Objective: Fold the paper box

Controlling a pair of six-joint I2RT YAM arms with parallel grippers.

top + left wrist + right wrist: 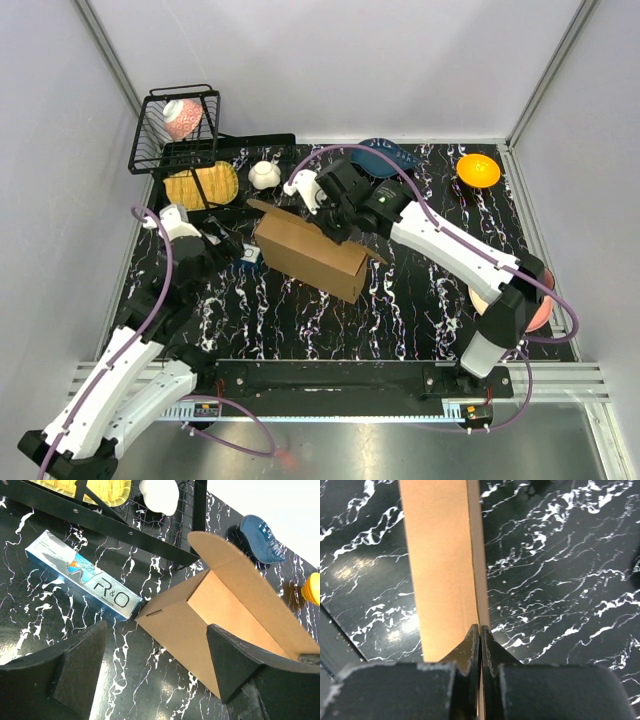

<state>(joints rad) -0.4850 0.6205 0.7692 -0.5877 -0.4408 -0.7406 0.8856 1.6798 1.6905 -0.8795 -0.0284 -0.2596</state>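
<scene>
Clamped tight with right gripper [480, 630] on a thin edge of the box [442, 570], panel stretching straight out past the fingertips. Left gripper [156, 630] spread wide, gripping nothing; box's open end just ahead, toothpaste carton [82, 575] beyond the other finger.

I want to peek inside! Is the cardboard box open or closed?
Open. The paper box has one flap standing up, and its inside shows in the left wrist view.

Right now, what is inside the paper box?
Through the open end of the paper box, the left wrist view shows only bare cardboard walls. The rest is hidden behind a finger of the left end effector.
</scene>
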